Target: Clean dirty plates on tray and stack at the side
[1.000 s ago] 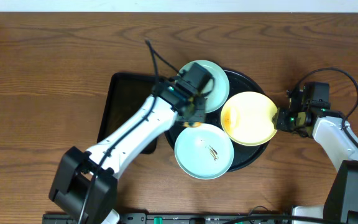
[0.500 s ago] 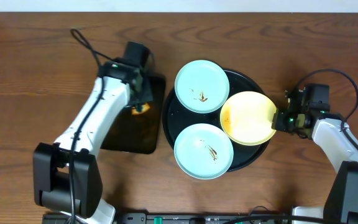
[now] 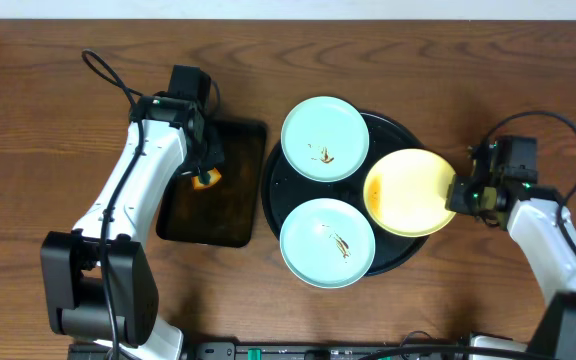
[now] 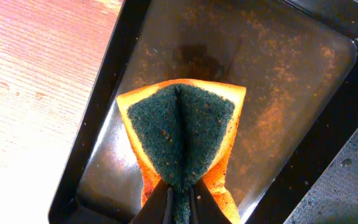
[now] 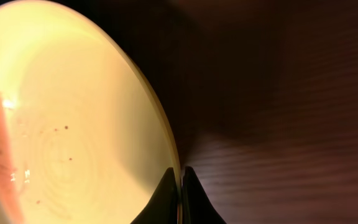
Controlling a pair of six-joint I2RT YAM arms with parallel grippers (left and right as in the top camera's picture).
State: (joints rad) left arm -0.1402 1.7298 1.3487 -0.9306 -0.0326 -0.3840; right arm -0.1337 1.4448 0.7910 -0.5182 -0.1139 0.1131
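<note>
Left of the round tray [image 3: 393, 130], on the wood table [image 3: 68, 100], sits a smaller rectangular black tray [image 3: 230, 215], its floor flecked w/ brownish specks. Over its upper-left part the left gripper [image 4: 178, 194] has its fingers nearly together, pinching a folded orange sponge [image 4: 182, 127], green scrub side facing out; whether the sponge touches the tray floor, can't tell. On the round tray the rear mint plate [image 3: 325, 138] and front mint plate [image 3: 328, 243] lie flat, each w/ a small brown smear. The yellow plate [image 3: 408, 192] is at the tray's right side, overhanging the rim. The right gripper [image 5: 180, 180] is clamped on that plate's right edge, fingers almost shut w/ only the thin rim between.
</note>
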